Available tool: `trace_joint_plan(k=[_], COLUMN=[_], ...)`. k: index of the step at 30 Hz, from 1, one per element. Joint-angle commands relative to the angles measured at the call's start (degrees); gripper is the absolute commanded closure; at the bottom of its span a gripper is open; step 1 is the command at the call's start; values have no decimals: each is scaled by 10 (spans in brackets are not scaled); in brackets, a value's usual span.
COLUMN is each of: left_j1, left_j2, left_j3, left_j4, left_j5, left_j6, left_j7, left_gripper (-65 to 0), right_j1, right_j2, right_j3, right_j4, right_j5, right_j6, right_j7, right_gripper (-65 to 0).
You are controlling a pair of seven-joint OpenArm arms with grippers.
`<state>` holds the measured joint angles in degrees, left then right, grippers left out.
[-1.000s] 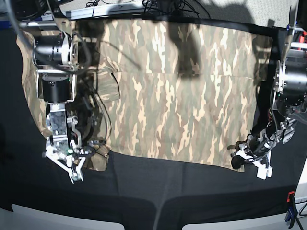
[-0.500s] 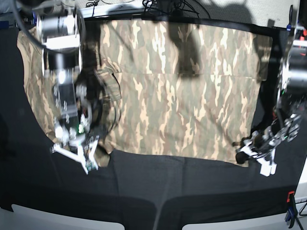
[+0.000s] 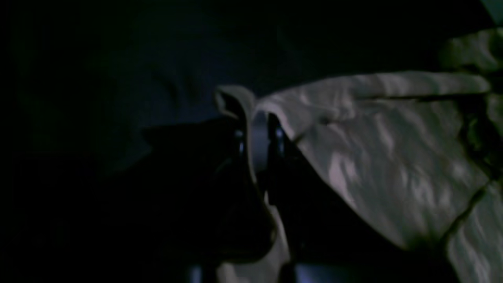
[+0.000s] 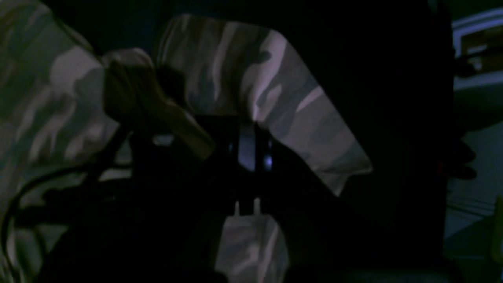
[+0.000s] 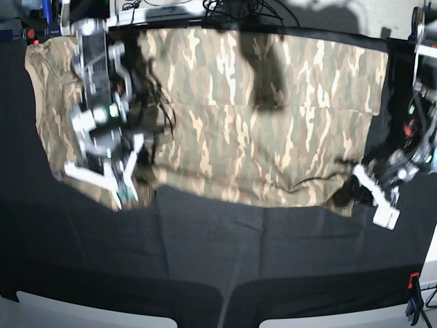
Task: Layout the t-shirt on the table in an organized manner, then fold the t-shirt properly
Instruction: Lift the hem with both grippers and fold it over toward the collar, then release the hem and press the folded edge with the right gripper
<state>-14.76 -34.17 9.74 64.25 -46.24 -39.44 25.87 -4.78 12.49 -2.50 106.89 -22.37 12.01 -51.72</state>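
Across the black desk (image 5: 205,260) the shirt (image 5: 273,123) lies spread wide, its near hem lifted at both corners. The right gripper (image 5: 119,179) is clamped tight on the corner on the base view's left, and the left gripper (image 5: 372,195) is pinched shut on the opposite corner; the wrist views show cloth caught between each pair of jaws. To fold well, I'd say both arms should carry the hem away from me at the same height and pace, keeping it taut, and lay it square along the far edge before letting go.
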Motion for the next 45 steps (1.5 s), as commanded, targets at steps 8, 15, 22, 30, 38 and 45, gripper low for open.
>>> trace_joint_plan(k=[8,15,22,30,38,45], left_j1=[134,175,176,176,176,176], left_j2=[-11,-6,-2,-1,-1,-1], left_j3=[-103,-105,-105,-105,-105,-105], left_j4=[181,195,195,195,195,195], left_j5=[-8,-8,-8,-8,-8,-8], left_j6=[-6,-6,-6,-6,-6,-6], left_j7=[32,28,28,26,26,26], left_gripper=[0,0,0,0,0,0], right_j1=[-77,-79,-63,35,125,140], right_j2=[4,4,4,4,4,5], right_j3=[29,29,29,34,34,34], right_j4=[49,49,69,40,-127,-148], right_j5=[1,13,72,160,200,195], right_j6=[-5,-5,-6,-3,60,75], right_j7=[-6,-54,61,53,-41,-58], right_gripper=[0,-295,-295,-281,-261,-261])
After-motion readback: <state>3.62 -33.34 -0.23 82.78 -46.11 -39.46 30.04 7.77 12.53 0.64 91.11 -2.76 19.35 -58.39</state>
